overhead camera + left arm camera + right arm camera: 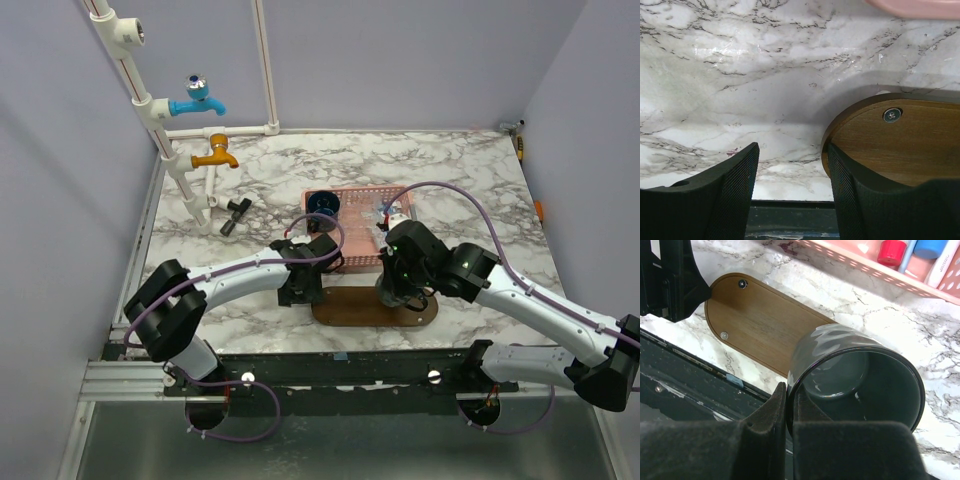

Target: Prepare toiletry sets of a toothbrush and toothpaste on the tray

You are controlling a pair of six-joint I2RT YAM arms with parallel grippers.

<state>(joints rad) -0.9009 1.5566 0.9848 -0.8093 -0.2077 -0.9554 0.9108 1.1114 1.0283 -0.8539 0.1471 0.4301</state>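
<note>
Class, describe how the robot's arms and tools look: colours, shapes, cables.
Both the left arm and right arm have white tubular links between bulky black joints, with a purple cable running along each. The left tool and right tool each have two black fingers; the left's pads look finely gridded.

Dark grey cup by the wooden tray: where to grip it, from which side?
Pinch the rim wall of the dark grey round cup, coming down onto its open mouth: one finger inside, one outside. It sits mouth-up with a thin wall, no handle visible, and looks too wide to span. The right tool holds it that way, toward the right end of the oval brown wooden tray.
</note>
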